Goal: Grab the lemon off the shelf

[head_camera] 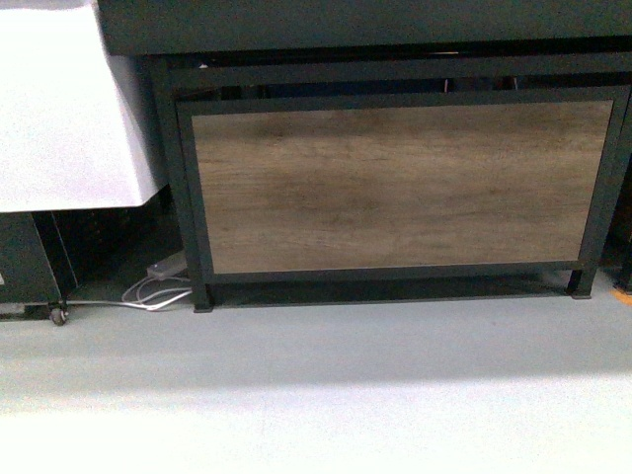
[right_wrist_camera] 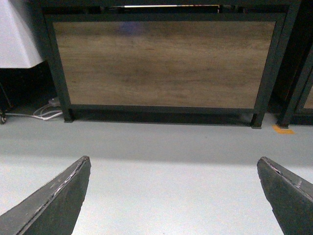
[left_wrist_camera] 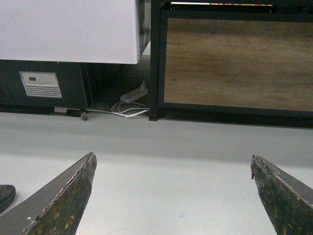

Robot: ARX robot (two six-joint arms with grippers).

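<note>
1. In front of the robot, low down, only the base of the shelf [head_camera: 185,197] is seen in the front view: a black metal frame set around a wood-grain panel [head_camera: 400,183] and stood on a grey floor [head_camera: 326,385].
2. The lemon is not shown in any view, so its place cannot be told; of the shelf's upper part, only a dark band is caught along the top of the front view.
3. To the left of the shelf, a white cabinet [head_camera: 69,109] is seen, carried on a dark base with a small caster [head_camera: 60,317].
4. Between that base and the shelf's left leg, a power strip [head_camera: 166,265] and looped white cables [head_camera: 153,293] are laid on the floor.
5. The left pincer [left_wrist_camera: 172,157] is spread wide, with nothing held between its worn dark fingers [left_wrist_camera: 63,200]; it is held over bare floor, well apart from the shelf.
6. The right pincer [right_wrist_camera: 174,158] is likewise spread wide and empty, faced squarely toward the panel.
7. An orange mark [right_wrist_camera: 283,129] is seen on the floor just beside the shelf's right leg.
</note>
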